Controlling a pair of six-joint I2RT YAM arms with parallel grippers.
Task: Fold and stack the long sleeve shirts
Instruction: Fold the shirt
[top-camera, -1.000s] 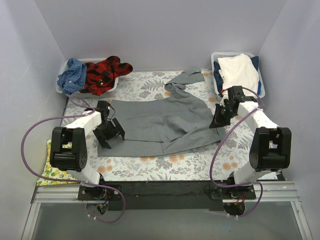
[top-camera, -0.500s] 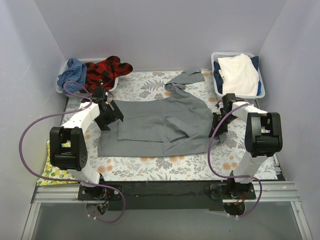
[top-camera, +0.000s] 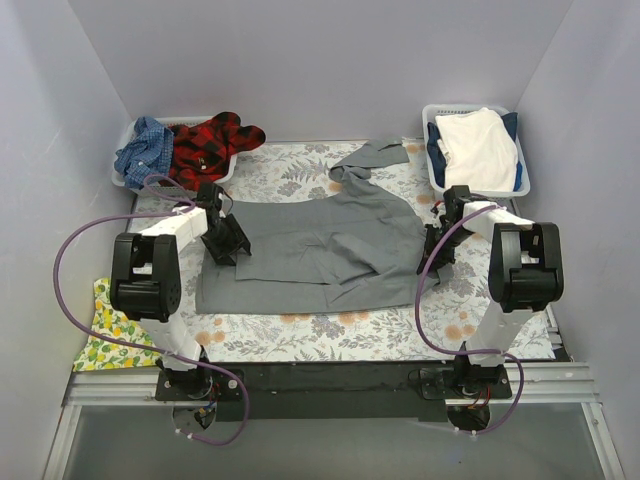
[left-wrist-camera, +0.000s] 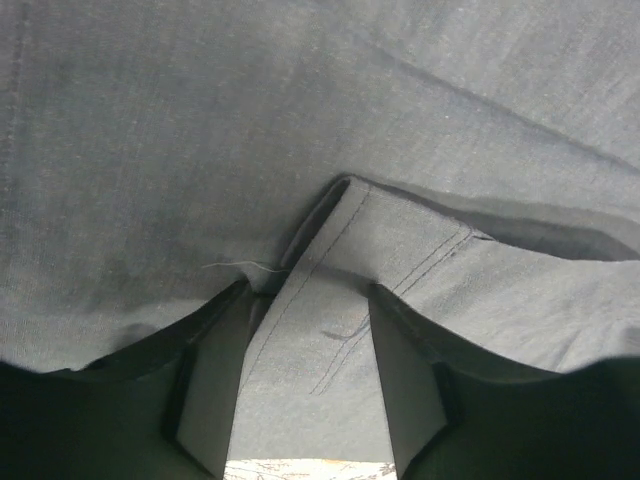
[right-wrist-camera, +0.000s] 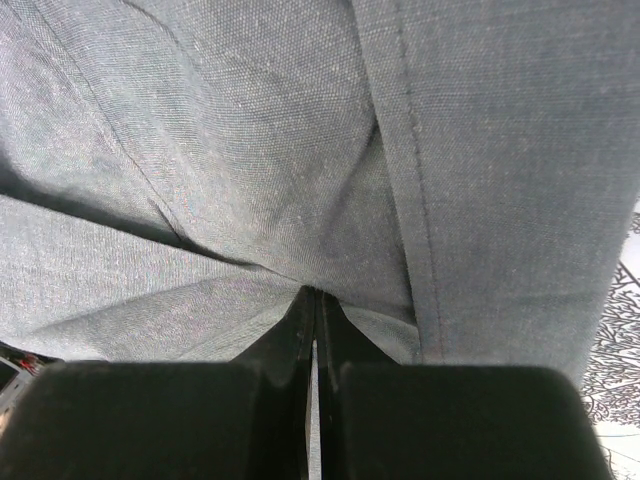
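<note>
The large plain grey shirt (top-camera: 320, 250) lies spread across the middle of the table, one sleeve (top-camera: 372, 155) trailing toward the back. My left gripper (top-camera: 232, 245) is low over its left part. In the left wrist view its jaws (left-wrist-camera: 310, 290) stand apart, with a stitched fold of grey cloth (left-wrist-camera: 320, 330) lying between them. My right gripper (top-camera: 432, 250) is at the shirt's right edge. It is shut (right-wrist-camera: 316, 292) with grey cloth (right-wrist-camera: 250, 180) pinched at its tips. A red-black plaid shirt (top-camera: 210, 145) and a blue checked shirt (top-camera: 140, 150) lie heaped at the back left.
The plaid and checked shirts sit in a white basket (top-camera: 122, 180). A second white basket (top-camera: 522, 180) at the back right holds white cloth (top-camera: 480, 145) over dark blue cloth. A yellow lemon-print cloth (top-camera: 105, 330) hangs at the near left. The fern-print cover (top-camera: 300, 330) lines the table.
My left gripper moved a little way back over the shirt's left part, and its jaws narrowed around a fold. The right gripper dropped onto the shirt's right edge and stayed.
</note>
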